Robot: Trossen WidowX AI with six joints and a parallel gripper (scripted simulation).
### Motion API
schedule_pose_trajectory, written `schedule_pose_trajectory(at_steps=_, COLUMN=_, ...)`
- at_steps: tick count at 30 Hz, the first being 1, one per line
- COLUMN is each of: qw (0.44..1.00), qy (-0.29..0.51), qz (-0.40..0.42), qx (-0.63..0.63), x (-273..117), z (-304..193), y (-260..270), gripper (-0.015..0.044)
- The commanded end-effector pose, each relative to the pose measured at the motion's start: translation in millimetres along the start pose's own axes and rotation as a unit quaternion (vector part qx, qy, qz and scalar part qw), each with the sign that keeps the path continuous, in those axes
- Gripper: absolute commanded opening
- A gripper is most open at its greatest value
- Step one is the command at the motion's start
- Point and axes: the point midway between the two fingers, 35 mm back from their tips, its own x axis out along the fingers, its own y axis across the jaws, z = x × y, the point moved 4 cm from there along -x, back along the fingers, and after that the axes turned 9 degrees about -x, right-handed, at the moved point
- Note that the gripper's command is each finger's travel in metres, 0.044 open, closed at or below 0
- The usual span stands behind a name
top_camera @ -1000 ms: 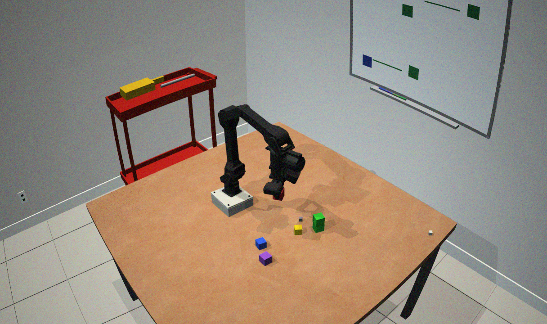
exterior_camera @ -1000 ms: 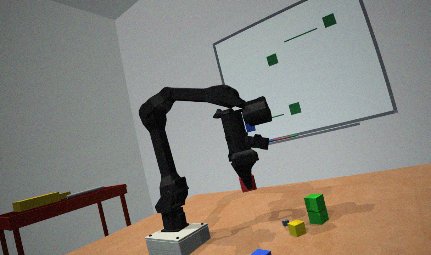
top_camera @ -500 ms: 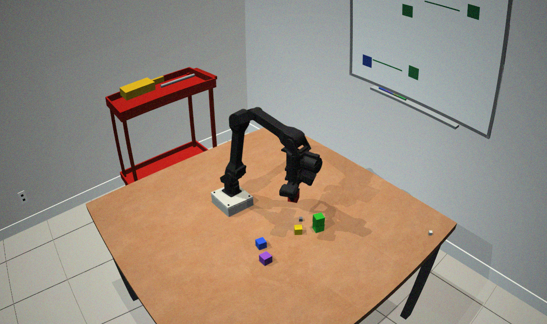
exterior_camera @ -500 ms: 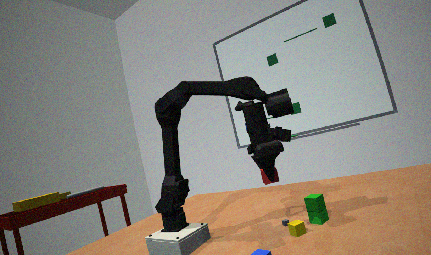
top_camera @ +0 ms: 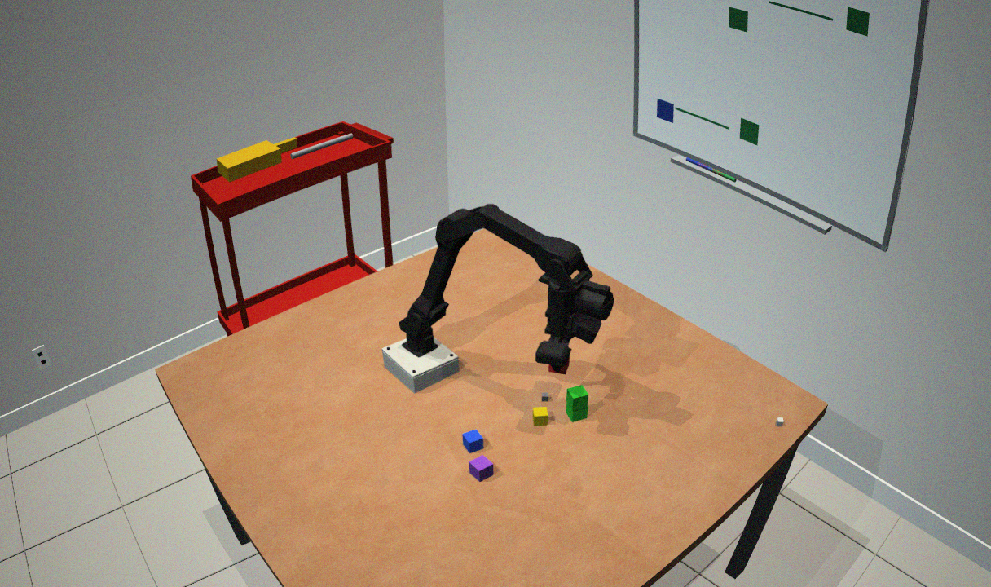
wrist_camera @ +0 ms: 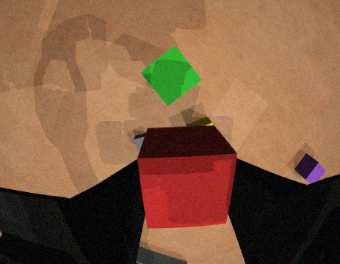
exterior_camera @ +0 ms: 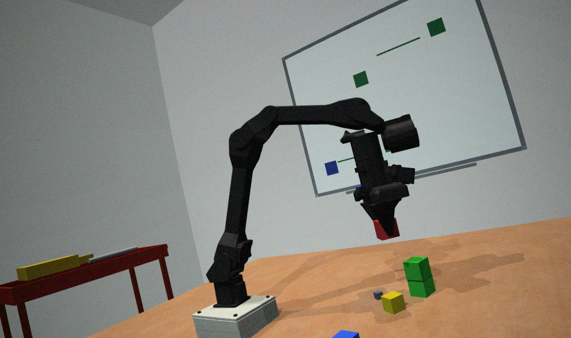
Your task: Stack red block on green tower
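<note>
Between the matte black fingers of your gripper (exterior_camera: 383,225) sits the red block (exterior_camera: 386,230), a smooth, sharp-edged cube clamped at its sides and held in the air above the table (top_camera: 353,467). Below and slightly ahead of the fingertips stands the green tower (exterior_camera: 418,276), two glossy cubes stacked squarely, upright; from the wrist view its top face (wrist_camera: 172,75) reads as a diamond, turned relative to the block. Just beside the tower you have a yellow cube (exterior_camera: 392,301) and a tiny grey cube (exterior_camera: 377,294). Off to one side lies a purple cube (wrist_camera: 310,169). Tabletop is flat brown, faintly mottled with arm shadows.
</note>
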Motion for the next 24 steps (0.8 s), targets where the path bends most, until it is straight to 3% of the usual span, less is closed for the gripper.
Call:
schedule_pose_trajectory(at_steps=1, qw=1.000, qy=0.000, qz=-0.002, qx=0.002, x=3, z=15, y=-2, gripper=0.0000)
schedule_pose_trajectory(at_steps=9, qw=1.000, qy=-0.002, qz=-0.002, qx=0.002, x=12, z=42, y=-5, gripper=0.0000)
schedule_pose_trajectory(at_steps=24, qw=1.000, qy=-0.002, qz=-0.002, qx=0.002, x=46, z=43, y=-4, gripper=0.0000)
